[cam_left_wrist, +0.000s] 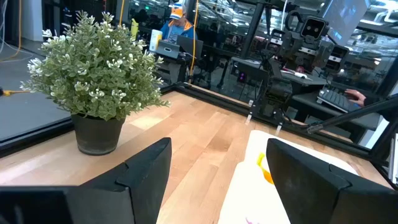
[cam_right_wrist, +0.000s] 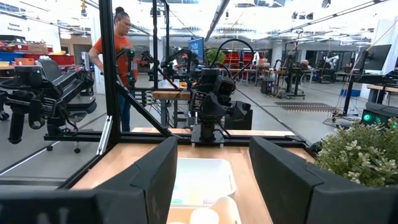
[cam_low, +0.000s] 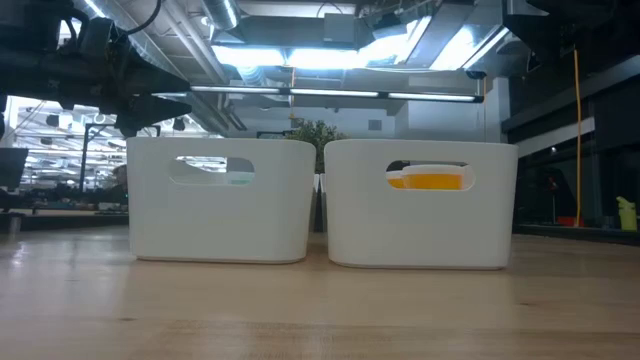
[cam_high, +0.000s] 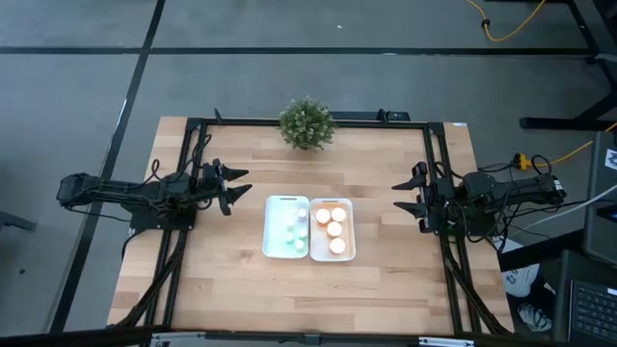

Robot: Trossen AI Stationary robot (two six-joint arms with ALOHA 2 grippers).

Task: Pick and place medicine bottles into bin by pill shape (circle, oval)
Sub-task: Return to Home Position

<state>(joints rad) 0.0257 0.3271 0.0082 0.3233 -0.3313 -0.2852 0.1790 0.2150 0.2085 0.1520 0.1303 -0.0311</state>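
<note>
**Both hands empty, bottles sorted in the bins**

My left gripper (cam_high: 239, 188) hangs at 9 o'clock from the two bins, fingers spread and holding nothing. My right gripper (cam_high: 400, 196) mirrors it at 3 o'clock, also spread and empty. Both hang well apart from the bins, over the table (cam_high: 222, 289).

Every bottle I can see is in a bin at the table's centre. The teal bottles (cam_high: 291, 231) are in the left bin (cam_high: 275, 204), clustered toward its 3 o'clock wall. The orange bottles (cam_high: 335, 228), four showing white caps, stand in the right bin (cam_high: 351, 205), which touches the left one. The plant (cam_high: 307, 123) stands at 12 o'clock from the bins.

If I had to lift one again, I judge these bottles to be very light and stiff, but smooth and round. They would be apt to squirt out of a loose pinch or roll if tipped. The orange ones stand cap up and packed close together. I would come straight down and close across the cap or just under it. The bottle at 6 o'clock seems to have the most finger room.
</note>
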